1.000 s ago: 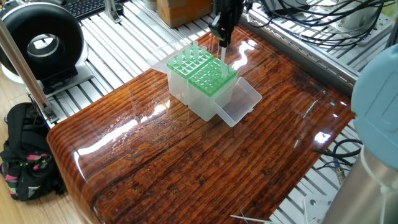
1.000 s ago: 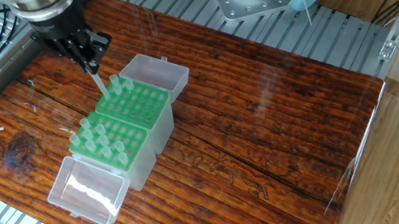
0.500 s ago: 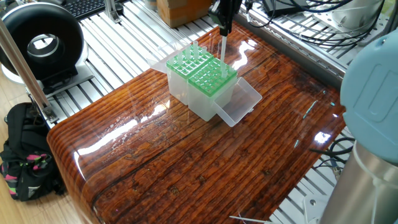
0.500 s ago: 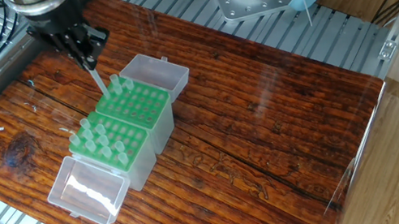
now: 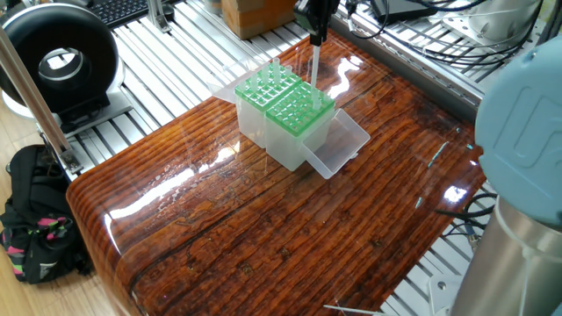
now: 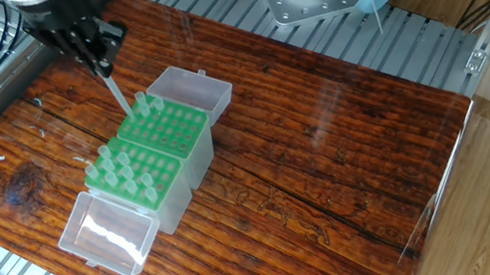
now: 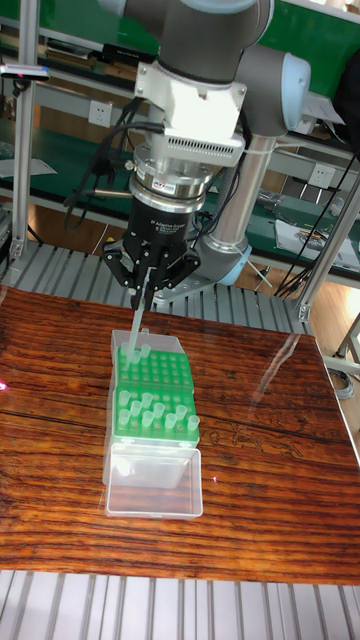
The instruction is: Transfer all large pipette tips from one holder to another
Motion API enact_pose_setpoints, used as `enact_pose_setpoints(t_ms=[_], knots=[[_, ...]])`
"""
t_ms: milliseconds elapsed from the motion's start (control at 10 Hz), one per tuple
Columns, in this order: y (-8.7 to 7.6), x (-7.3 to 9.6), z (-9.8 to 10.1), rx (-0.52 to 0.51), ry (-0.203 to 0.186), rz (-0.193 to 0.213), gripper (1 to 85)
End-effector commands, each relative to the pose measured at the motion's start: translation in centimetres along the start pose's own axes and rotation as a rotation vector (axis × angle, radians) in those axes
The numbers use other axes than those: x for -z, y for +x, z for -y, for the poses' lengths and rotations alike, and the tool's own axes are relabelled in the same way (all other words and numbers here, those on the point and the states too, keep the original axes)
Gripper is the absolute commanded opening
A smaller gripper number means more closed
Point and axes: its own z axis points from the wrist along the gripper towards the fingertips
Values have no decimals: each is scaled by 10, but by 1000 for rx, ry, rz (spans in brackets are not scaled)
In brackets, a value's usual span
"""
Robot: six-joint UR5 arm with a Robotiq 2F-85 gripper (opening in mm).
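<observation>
Two green holders stand side by side on the wooden table. The holder [image 6: 125, 174] [image 5: 263, 88] [image 7: 155, 415] bears several large pipette tips [image 6: 119, 170] [image 7: 150, 410]. The other holder [image 6: 173, 128] [image 5: 303, 110] [image 7: 155, 370] shows only a couple of tips [image 6: 143, 102] at one corner. My gripper [image 6: 98, 62] [image 5: 316, 33] [image 7: 145, 275] is shut on one translucent tip [image 6: 116, 91] [image 5: 314, 63] [image 7: 138, 312]. That tip hangs point down over the corner of the sparsely filled holder. Whether its point touches the holder I cannot tell.
Each holder has a clear lid folded open. A black round device [image 5: 57, 61] and a cardboard box [image 5: 255, 13] stand beyond the table. Cables [image 5: 421, 17] lie along one side.
My gripper has risen a little with the pipette tip, straight above the same corner of the holder. The holders and lids have not moved.
</observation>
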Motion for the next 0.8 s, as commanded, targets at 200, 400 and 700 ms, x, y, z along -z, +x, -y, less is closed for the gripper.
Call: enact_pose_setpoints(t_ms=[200,400,700], knots=[[-1,15,-2,15,-7,9,137],[-1,26,1,27,4,9,137],[-7,49,-2,55,10,31,137]])
